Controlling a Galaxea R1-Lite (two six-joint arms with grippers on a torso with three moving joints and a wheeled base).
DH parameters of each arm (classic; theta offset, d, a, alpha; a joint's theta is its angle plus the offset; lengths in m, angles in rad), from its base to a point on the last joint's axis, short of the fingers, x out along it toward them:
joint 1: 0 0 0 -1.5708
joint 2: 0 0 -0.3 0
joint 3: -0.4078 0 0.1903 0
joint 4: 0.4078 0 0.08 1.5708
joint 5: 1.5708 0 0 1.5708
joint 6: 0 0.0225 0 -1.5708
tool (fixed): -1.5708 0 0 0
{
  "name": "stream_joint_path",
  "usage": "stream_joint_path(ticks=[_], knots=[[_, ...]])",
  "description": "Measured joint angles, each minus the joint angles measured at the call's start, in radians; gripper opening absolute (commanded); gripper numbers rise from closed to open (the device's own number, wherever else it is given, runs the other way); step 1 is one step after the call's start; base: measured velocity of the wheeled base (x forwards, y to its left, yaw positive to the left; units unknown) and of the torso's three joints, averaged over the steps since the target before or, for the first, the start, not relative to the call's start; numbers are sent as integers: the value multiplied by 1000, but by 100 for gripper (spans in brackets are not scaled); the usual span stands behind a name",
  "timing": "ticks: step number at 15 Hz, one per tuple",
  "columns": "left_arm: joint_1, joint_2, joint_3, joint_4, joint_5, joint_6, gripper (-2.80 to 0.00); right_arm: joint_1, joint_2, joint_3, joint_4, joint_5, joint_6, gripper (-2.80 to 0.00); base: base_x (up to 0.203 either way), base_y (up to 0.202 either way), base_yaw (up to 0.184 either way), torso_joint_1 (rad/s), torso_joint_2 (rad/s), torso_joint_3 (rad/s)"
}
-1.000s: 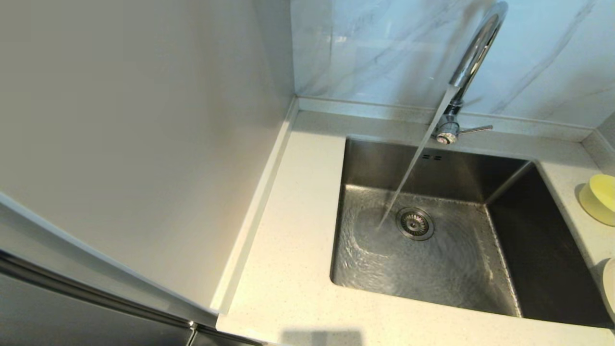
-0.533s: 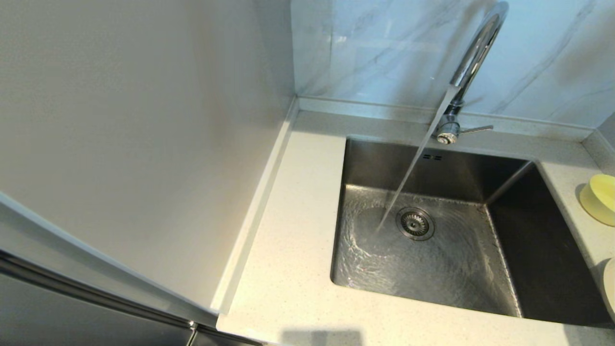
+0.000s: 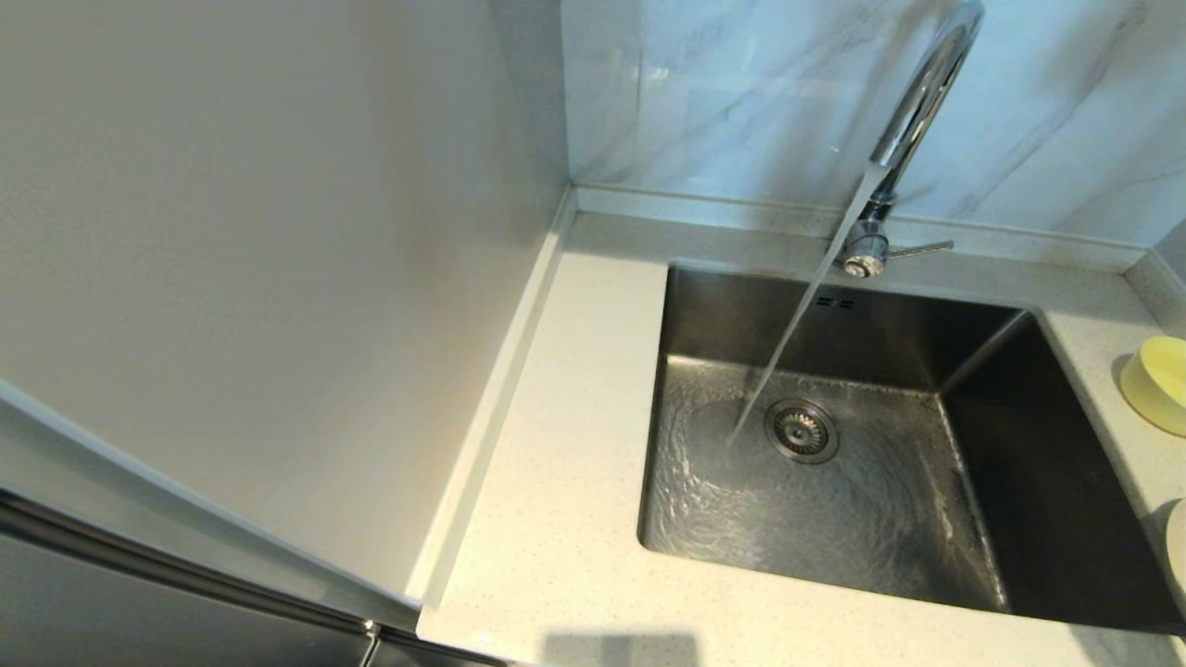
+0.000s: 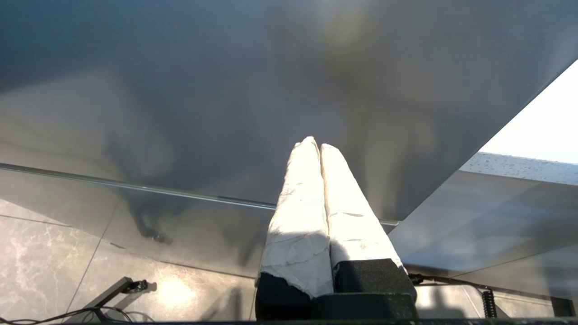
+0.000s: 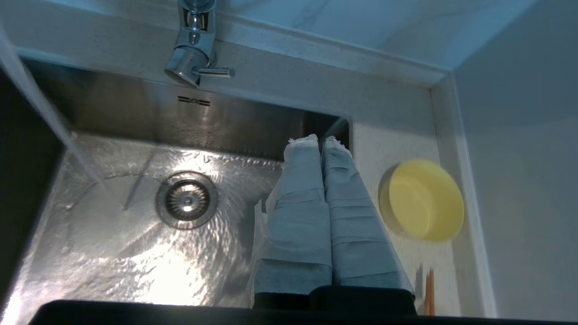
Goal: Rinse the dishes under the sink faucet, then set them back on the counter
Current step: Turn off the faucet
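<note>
Water runs from the chrome sink faucet (image 3: 917,102) into the steel sink (image 3: 834,463), landing beside the round drain (image 3: 801,431). A pale yellow bowl (image 3: 1158,382) sits on the counter (image 3: 556,463) right of the sink, and the rim of a cream plate (image 3: 1177,547) shows at the head view's right edge. In the right wrist view my right gripper (image 5: 319,137) is shut and empty, above the sink's right rim. The bowl (image 5: 424,198) lies just to its side, and the tips of brown chopsticks (image 5: 429,293) lie on the counter. My left gripper (image 4: 315,143) is shut and empty, facing a dark cabinet panel.
A tall pale panel (image 3: 278,278) closes the counter's left side. A grey-veined marble wall (image 3: 741,93) stands behind the faucet, whose side lever (image 3: 917,248) points right. A low raised edge (image 5: 316,45) runs along the back of the counter.
The head view has barely changed, and the bowl still sits at the right edge. Water keeps running into the sink.
</note>
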Motion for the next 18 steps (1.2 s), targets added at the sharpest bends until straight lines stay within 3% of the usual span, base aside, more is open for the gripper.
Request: stream_joint_path(ticks=[1, 4, 8, 11, 15, 18], knots=[[0, 0, 0, 0, 0, 0, -280, 4, 57, -22, -30, -3, -36, -280, 0, 0, 0, 0, 0, 0], [0, 0, 0, 0, 0, 0, -280, -11, 130, 23, -149, -4, -36, -280, 0, 0, 0, 0, 0, 0], [0, 0, 0, 0, 0, 0, -280, -35, 142, 97, -181, 12, -145, -280, 0, 0, 0, 0, 0, 0], [0, 0, 0, 0, 0, 0, -280, -3, 257, 90, -249, 15, -157, -280, 0, 0, 0, 0, 0, 0], [0, 0, 0, 0, 0, 0, -280, 7, 458, 51, -488, 7, -159, -280, 0, 0, 0, 0, 0, 0], [0, 0, 0, 0, 0, 0, -280, 5, 555, -17, -515, 8, -144, -280, 0, 0, 0, 0, 0, 0]])
